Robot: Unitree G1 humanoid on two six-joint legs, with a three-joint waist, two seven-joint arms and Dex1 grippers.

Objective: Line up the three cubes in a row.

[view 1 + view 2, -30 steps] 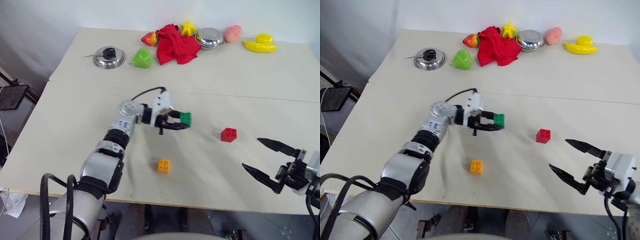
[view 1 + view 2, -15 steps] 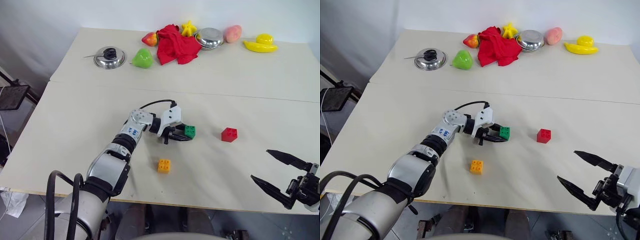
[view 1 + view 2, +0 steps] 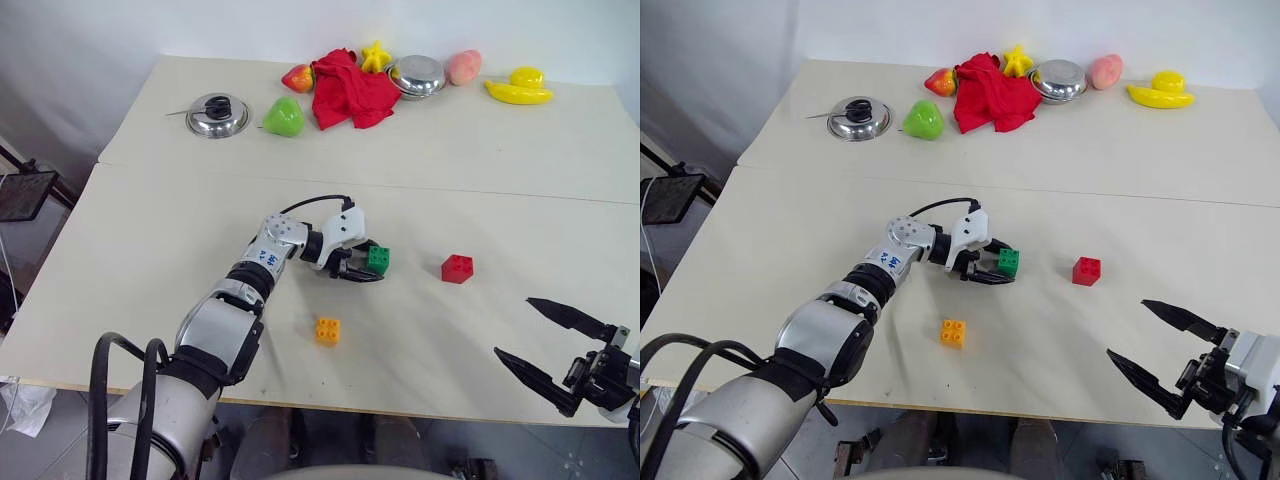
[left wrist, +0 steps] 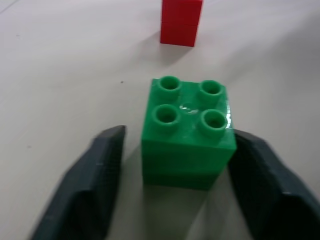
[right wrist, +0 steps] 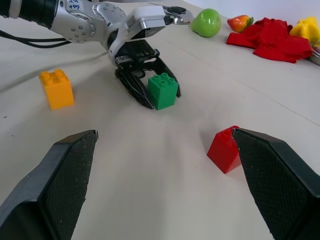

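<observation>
Left gripper (image 3: 368,268) low over the worktop (image 3: 480,150) at mid-frame of the left eye view, pointing toward the frame's right. Fingers (image 4: 95,185) parted, one on each side of the green brick (image 3: 379,259); in the left wrist view a narrow gap on one side, the other finger right at the brick's edge, contact there not clear. Green brick upright, studs up, seemingly resting on the worktop.

Red brick (image 3: 457,268) just right of centre, apart from the green one and roughly level with it across the frame. Orange-yellow brick (image 3: 327,331) lower, below and left of the green brick, well clear of both.

Right gripper (image 3: 545,345) at the lower right corner of the frame, at the worktop's near edge. Fingers (image 5: 65,175) spread wide, holding nothing, touching nothing.

Along the top of the frame: red cloth (image 3: 350,90), green pear (image 3: 283,117), metal bowl (image 3: 417,74), a lid (image 3: 216,114).
</observation>
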